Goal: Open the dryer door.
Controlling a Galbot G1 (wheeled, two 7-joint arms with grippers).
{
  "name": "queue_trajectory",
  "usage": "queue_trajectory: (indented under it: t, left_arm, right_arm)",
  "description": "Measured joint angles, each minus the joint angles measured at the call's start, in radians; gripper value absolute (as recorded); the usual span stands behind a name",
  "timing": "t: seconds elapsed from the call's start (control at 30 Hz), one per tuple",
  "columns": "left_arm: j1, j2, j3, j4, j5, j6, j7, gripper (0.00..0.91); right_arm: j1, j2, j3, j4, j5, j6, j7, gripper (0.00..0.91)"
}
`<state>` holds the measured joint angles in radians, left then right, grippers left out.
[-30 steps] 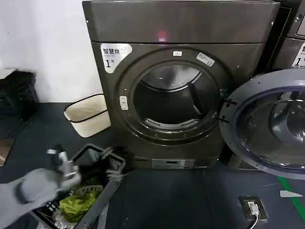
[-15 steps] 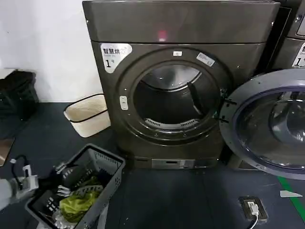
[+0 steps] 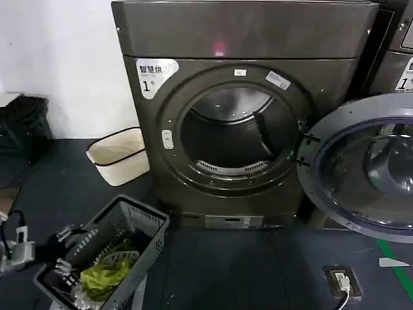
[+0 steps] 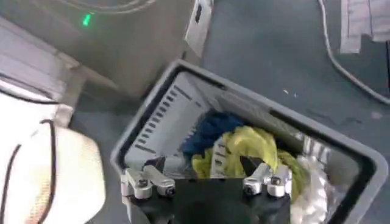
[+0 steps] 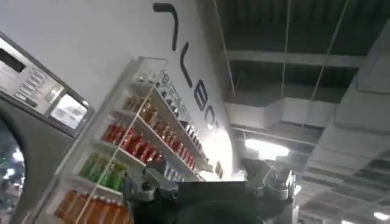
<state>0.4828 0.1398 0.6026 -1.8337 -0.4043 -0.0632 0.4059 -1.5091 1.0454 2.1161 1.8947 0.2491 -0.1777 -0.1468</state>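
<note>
The dryer door [image 3: 364,165] hangs wide open, swung out to the right of the dark grey dryer [image 3: 239,39]. Its grey inner face and bulging glass face me, and the round drum opening [image 3: 235,139] is uncovered. My left gripper [image 3: 68,248] is low at the near left, by the left rim of the grey laundry basket [image 3: 139,223]. In the left wrist view the left gripper [image 4: 201,165] is open above the basket [image 4: 244,97], holding nothing. My right gripper [image 5: 201,167] is open too, pointing up toward a ceiling and a shelf of bottles [image 5: 140,140].
A white bin [image 3: 119,155] stands left of the dryer, by the wall. The basket holds yellow-green and blue clothes [image 4: 244,146]. A second grey machine [image 3: 393,51] stands behind the open door. A floor socket [image 3: 342,281] lies at the near right.
My left arm has pulled back down and to the left, from over the basket to its left rim. The door has stayed open in the same place.
</note>
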Motion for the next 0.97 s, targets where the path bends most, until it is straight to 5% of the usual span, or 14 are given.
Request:
queue_trajectory:
  t: [0.97]
  left_arm:
    - [0.001, 0.020, -0.030, 0.030, 0.076, -0.024, 0.109, 0.907]
  right_arm:
    - [0.012, -0.013, 0.005, -0.012, -0.025, 0.001, -0.001, 0.907]
